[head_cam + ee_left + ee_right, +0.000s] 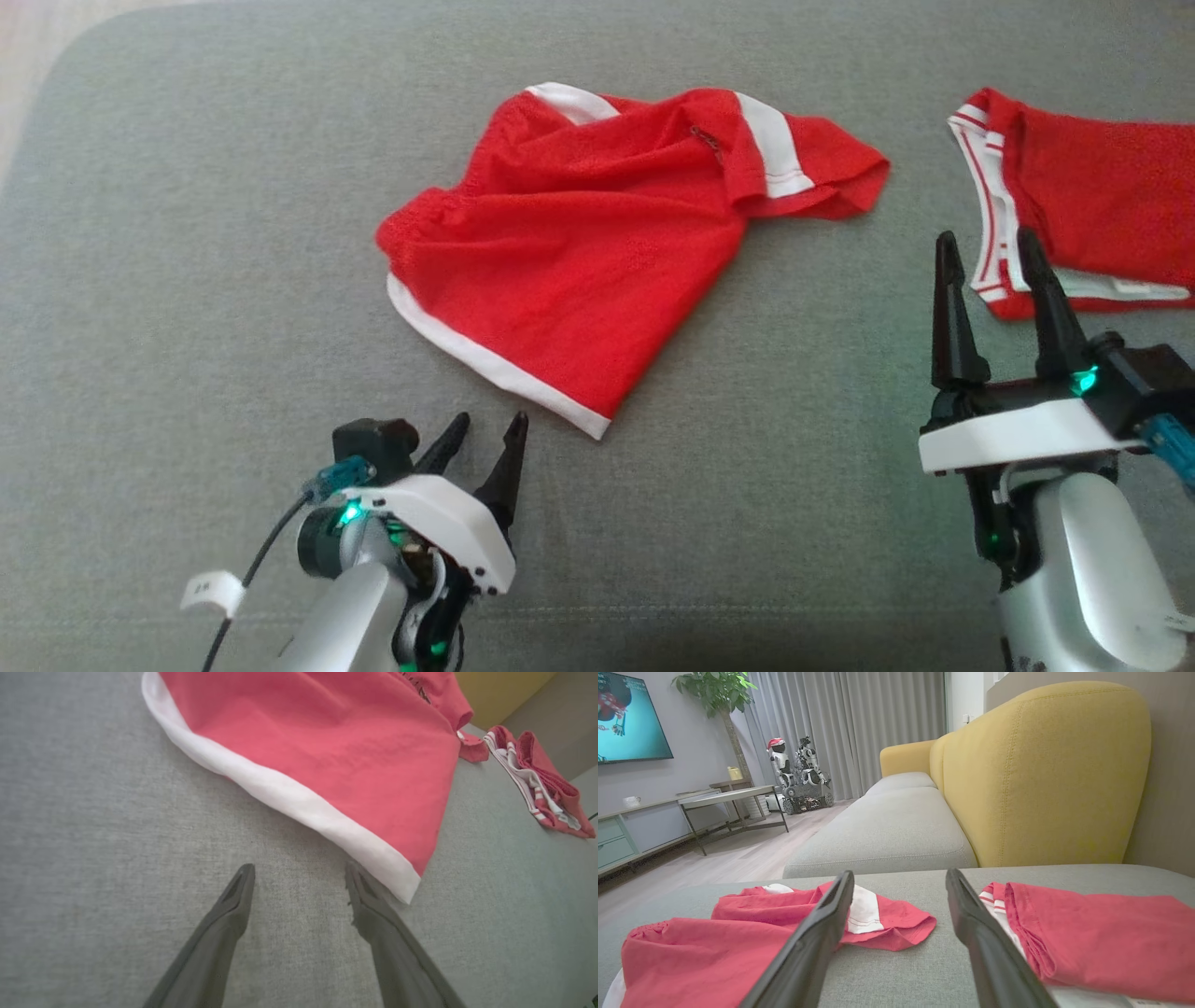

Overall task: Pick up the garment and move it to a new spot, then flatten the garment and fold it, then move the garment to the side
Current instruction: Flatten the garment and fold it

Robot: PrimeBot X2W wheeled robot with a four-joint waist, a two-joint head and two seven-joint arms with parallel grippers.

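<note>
The garment (pixel 597 252) lies crumpled, seemingly not yet lifted; every step is left. The left gripper (pixel 490 422), near its hem, and the right gripper (pixel 988 238) gape apart, empty.

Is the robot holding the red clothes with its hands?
No, nothing is held. The left gripper and right gripper are open and empty; the red garment lies loose.

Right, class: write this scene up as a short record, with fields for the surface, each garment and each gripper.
surface: grey cushion
crumpled garment: red with white trim, lying loose mid-cushion
second garment: red, folded, at the cushion's right
left gripper: open, empty, just short of the crumpled garment
right gripper: open, empty, near the second garment
</note>
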